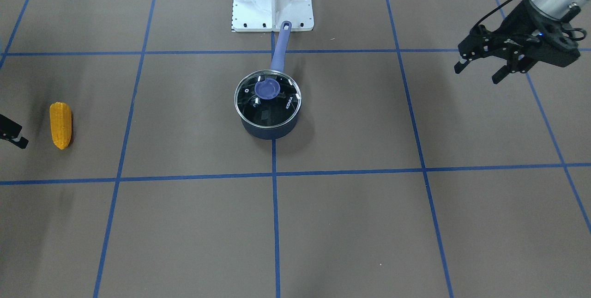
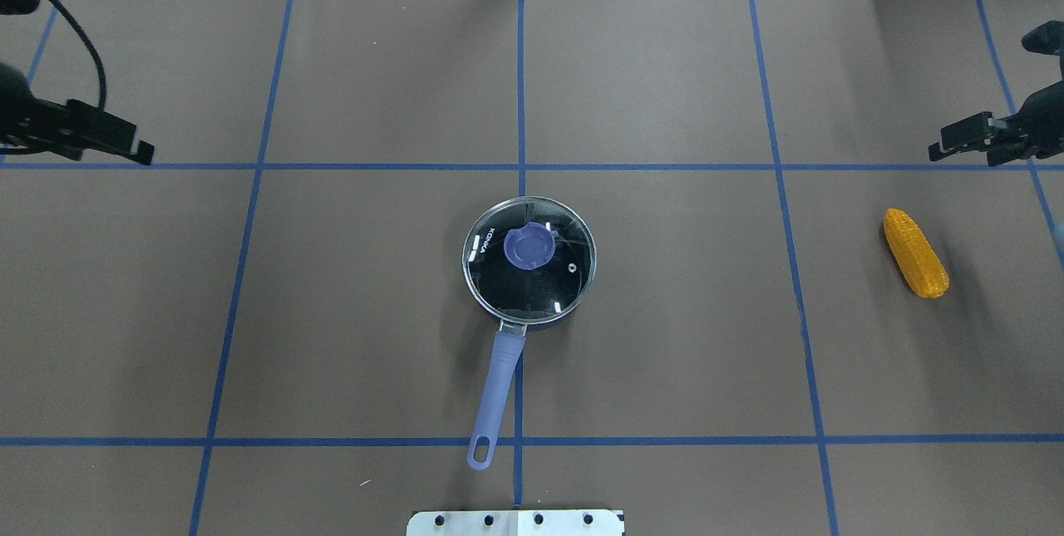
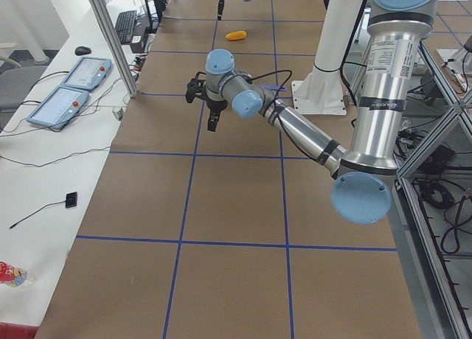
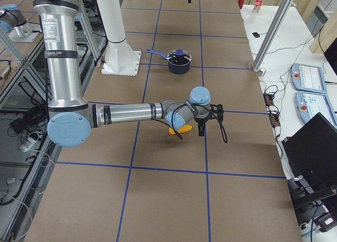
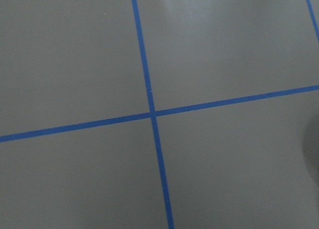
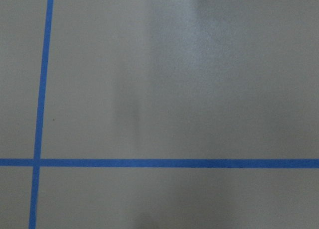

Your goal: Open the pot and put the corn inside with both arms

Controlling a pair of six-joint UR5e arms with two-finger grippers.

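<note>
The pot (image 1: 270,128) stands at the table's middle, its lavender handle (image 1: 280,51) pointing toward the robot base; it also shows in the overhead view (image 2: 499,316). A clear glass lid (image 2: 557,287) with a purple knob (image 2: 529,246) sits on it. The corn (image 2: 914,263) lies flat on the table's right side, but on the left in the front view (image 1: 60,124). My left gripper (image 1: 480,70) hangs open and empty far to the pot's left (image 2: 137,145). My right gripper (image 2: 943,145) is open and empty, just beyond the corn; only its fingertips (image 1: 21,142) show in the front view.
The white robot base plate (image 1: 272,7) sits just beyond the handle's end. Blue tape lines (image 2: 521,104) grid the brown table. Both wrist views show only bare table and tape. Control pendants (image 4: 308,76) lie on a side desk.
</note>
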